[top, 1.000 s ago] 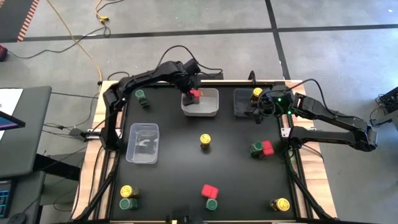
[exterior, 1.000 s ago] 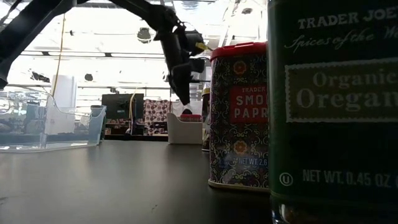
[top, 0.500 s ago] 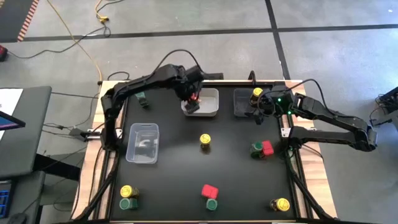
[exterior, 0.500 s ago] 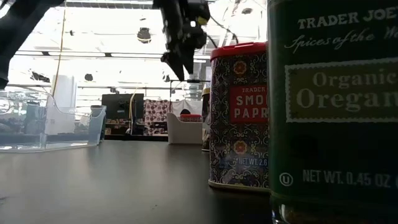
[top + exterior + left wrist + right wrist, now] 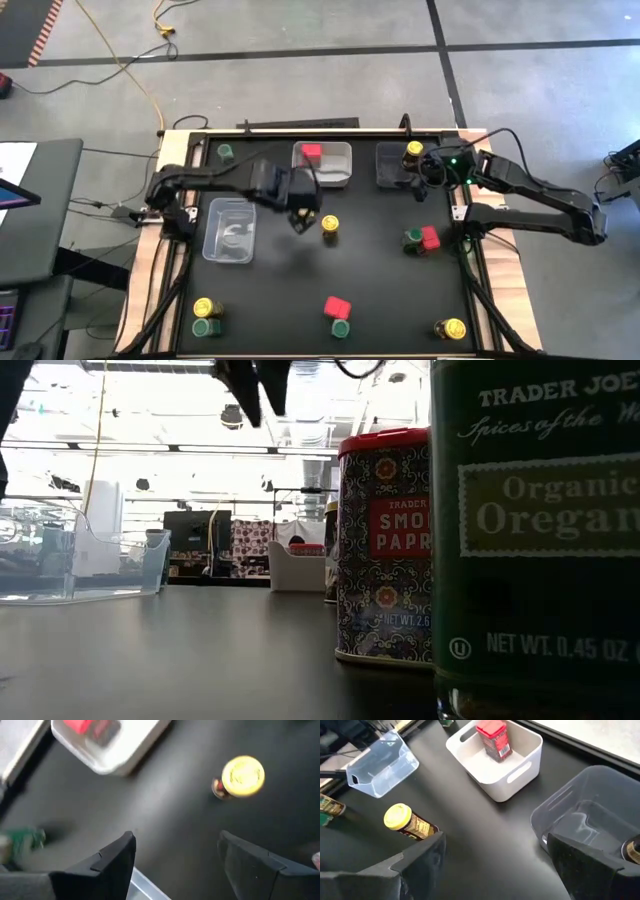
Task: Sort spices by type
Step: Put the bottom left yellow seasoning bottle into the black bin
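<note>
Matte black tabletop (image 5: 380,290). Nearest the front edge: a green-lidded jar (image 5: 341,327) touching a red square-topped box (image 5: 337,307), a yellow/green jar pair (image 5: 205,317) at the front left corner, and a yellow-lidded jar (image 5: 451,328) at front right. Mid-table: a lone round yellow-lidded jar (image 5: 330,228) stands upright; the left gripper (image 5: 300,215) hovers just beside it, fingers spread and empty. Beside that arm sits a clear plastic tray (image 5: 229,230), glossy, contents not discernible. To the right, a green jar touches a red box (image 5: 422,239). Farther back: a white rectangular bin (image 5: 340,172) holds one red box (image 5: 493,738). The right gripper (image 5: 415,184) hangs over a grey translucent bin (image 5: 580,825), fingers apart, nothing gripped; a yellow-lidded jar (image 5: 413,150) stands in that bin. A green jar (image 5: 226,153) stands at the far left corner.
</note>
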`<action>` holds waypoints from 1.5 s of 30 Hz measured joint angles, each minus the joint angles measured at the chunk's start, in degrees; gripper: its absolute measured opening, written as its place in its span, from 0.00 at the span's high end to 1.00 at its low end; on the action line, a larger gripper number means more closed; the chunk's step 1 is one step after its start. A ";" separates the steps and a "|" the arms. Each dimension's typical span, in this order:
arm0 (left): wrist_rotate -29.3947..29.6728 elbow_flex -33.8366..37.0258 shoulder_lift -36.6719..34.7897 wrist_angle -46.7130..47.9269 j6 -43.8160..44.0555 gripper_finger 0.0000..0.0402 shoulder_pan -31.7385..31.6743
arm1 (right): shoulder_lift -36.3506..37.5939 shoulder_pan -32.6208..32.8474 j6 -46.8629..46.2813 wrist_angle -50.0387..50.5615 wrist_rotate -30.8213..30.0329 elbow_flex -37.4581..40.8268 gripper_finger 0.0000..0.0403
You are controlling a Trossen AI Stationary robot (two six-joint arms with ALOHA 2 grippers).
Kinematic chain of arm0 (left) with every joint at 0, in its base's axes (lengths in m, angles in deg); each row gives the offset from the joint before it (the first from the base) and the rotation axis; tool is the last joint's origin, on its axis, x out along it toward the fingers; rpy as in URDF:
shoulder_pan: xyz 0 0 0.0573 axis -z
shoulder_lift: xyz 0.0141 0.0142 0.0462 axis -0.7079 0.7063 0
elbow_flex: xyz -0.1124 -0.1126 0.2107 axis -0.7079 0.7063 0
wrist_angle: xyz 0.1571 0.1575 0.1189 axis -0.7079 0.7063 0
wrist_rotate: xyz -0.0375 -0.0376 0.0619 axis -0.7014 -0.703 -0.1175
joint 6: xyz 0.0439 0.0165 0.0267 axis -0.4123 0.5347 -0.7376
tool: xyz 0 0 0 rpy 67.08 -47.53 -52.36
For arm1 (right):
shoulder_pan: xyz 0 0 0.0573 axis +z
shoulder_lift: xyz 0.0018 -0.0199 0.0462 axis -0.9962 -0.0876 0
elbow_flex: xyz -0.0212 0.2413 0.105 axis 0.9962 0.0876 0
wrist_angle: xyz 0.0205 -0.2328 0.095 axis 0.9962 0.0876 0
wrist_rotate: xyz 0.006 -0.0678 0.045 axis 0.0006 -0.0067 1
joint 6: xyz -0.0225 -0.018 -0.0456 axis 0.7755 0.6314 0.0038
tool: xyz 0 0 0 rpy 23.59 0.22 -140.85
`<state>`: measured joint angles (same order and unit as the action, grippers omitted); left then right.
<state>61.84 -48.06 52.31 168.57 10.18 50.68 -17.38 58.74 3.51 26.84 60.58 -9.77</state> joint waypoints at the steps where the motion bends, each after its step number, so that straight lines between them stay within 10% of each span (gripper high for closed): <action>1: 0.39 0.00 0.02 1.10 3.18 0.33 1.63 | 0.51 0.00 0.04 0.00 0.00 0.00 0.07; 16: 7.59 1.06 0.04 3.76 39.87 0.33 24.54 | 7.67 8.93 -8.03 -0.43 0.00 0.00 0.07; 30: 1.55 9.94 0.09 1.56 83.56 0.33 43.63 | 4.40 25.52 -16.58 -0.33 -7.01 0.00 0.07; 45: 1.43 9.95 0.09 1.40 71.77 0.33 43.30 | 4.48 25.81 -16.68 0.48 -7.11 0.00 0.07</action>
<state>63.27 -38.12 52.40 169.98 81.95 93.98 -12.89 84.55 -13.17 27.32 53.47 -9.77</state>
